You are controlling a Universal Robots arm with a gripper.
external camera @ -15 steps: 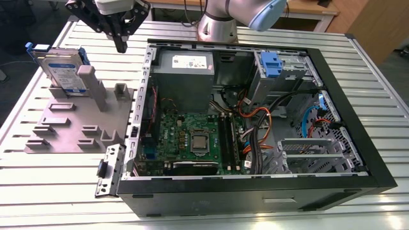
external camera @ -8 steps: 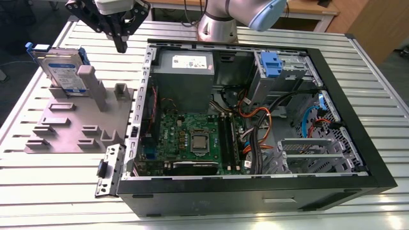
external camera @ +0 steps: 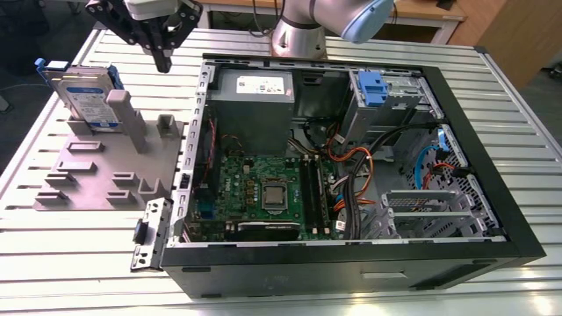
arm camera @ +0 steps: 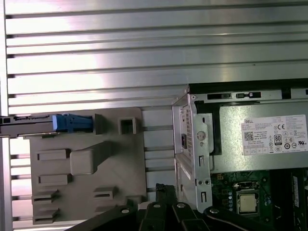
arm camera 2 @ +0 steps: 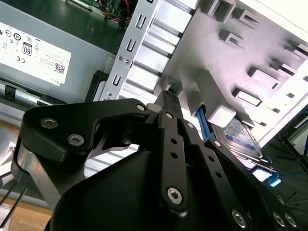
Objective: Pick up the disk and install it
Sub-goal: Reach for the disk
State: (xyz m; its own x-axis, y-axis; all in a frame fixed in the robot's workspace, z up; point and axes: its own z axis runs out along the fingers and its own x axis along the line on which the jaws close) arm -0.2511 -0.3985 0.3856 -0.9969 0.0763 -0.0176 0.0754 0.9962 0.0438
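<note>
The disk [external camera: 85, 93] stands on edge in a grey slotted holder [external camera: 105, 178] on the table, at the exterior view's left of the open computer case [external camera: 491, 164]. It is silver with a white-and-blue label and a blue frame. My black gripper [external camera: 163, 64] hangs above the gap between holder and case, to the exterior view's right of the disk and apart from it, fingers shut together on nothing. The second wrist view has the closed fingertips [arm camera 2: 169, 91] over the holder [arm camera 2: 250, 53], the disk [arm camera 2: 240, 137] beyond them. Edge-on, the disk [arm camera: 48, 124] appears in the first wrist view.
Inside the case sit a grey power supply box [external camera: 253, 99] with a white sticker, a motherboard [external camera: 263, 191], cable bundles [external camera: 360, 164] and a drive cage with a blue latch [external camera: 373, 89]. The arm's base [external camera: 299, 36] stands behind the case. A ribbed aluminium table [external camera: 70, 257] lies all around.
</note>
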